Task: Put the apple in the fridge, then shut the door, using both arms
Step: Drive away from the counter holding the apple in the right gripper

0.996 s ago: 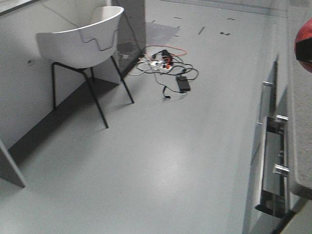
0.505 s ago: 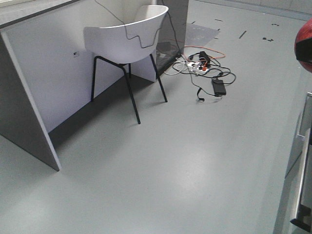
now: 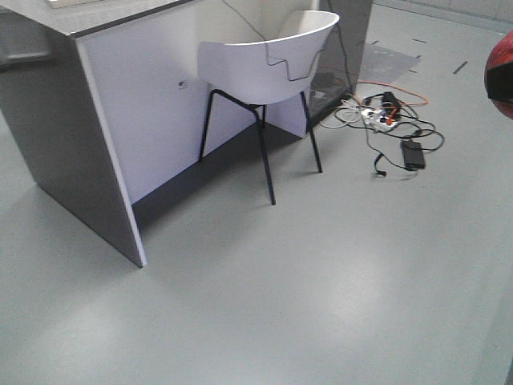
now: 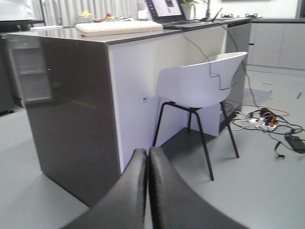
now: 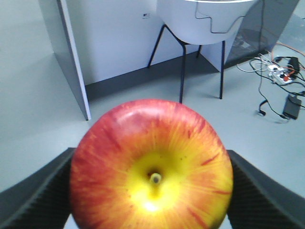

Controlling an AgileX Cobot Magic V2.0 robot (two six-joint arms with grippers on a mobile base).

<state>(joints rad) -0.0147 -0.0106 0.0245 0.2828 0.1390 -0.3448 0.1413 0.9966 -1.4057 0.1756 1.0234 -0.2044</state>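
Observation:
The apple [image 5: 151, 167], red with a yellow centre and its stem end toward the camera, fills the lower half of the right wrist view. My right gripper [image 5: 150, 164] is shut on it, one dark ribbed pad [image 5: 38, 191] pressed to each side. A slice of the same apple [image 3: 502, 76] shows at the right edge of the front view. My left gripper [image 4: 147, 152] is shut, its two dark fingers touching with nothing between them, held above the floor and facing the counter. The fridge and its door are out of view.
A kitchen island [image 3: 96, 120] with a dark grey end panel and white side stands at left. A white shell chair [image 3: 268, 60] on black legs is beside it. A tangle of cables and a power strip [image 3: 385, 120] lies on the grey floor behind.
The front view has swung left: island, chair and cables slid rightward in frame, and the drawers at the right edge dropped out. The apple stays at the right edge.

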